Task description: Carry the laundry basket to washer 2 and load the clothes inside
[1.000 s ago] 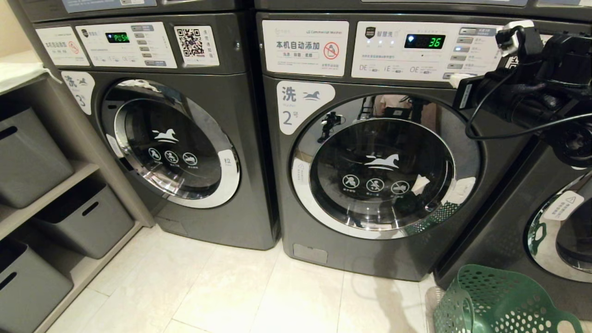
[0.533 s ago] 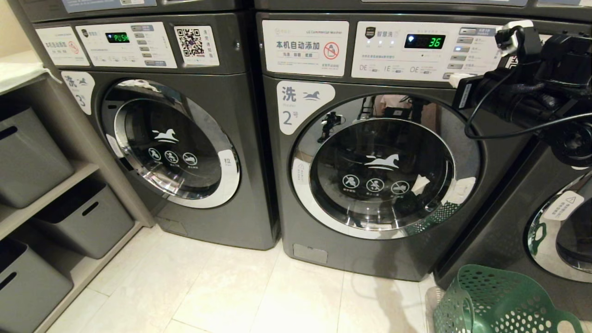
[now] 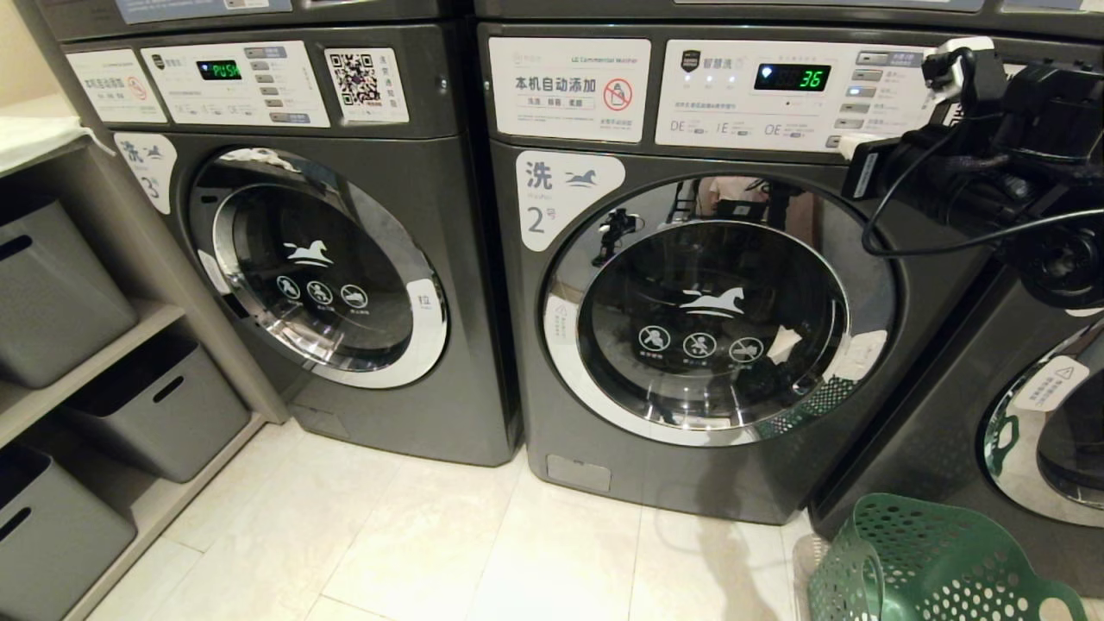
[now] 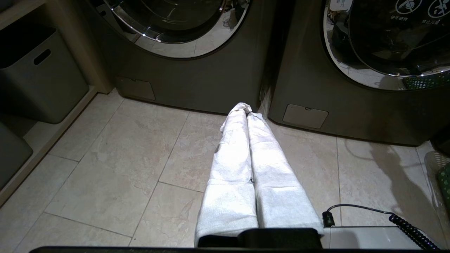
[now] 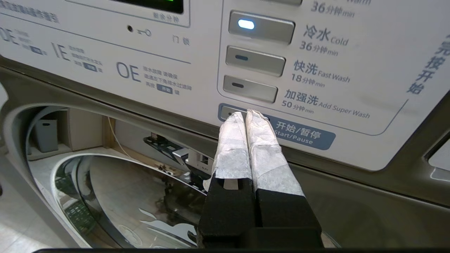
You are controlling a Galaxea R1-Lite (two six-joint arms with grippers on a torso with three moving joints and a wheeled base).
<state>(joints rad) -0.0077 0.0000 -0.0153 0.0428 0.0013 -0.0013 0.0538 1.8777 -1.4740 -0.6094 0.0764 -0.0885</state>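
Washer 2 (image 3: 716,483) stands in the middle, its round chrome-rimmed door (image 3: 720,310) closed and its display reading 36. My right gripper (image 3: 849,148) is raised at the lower right of its control panel. In the right wrist view this gripper (image 5: 246,113) is shut and empty, its white-wrapped tips on the left end of the blue Start/Pause button (image 5: 306,135). The green laundry basket (image 3: 931,561) sits on the floor at the lower right. The clothes are out of view. My left gripper (image 4: 247,109) hangs shut and empty over the floor tiles, low before the washers.
Washer 3 (image 3: 345,259) stands to the left of washer 2, another like machine (image 3: 1035,431) to its right behind the basket. Open shelves with grey bins (image 3: 52,293) line the far left. Pale floor tiles (image 3: 431,552) stretch before the machines.
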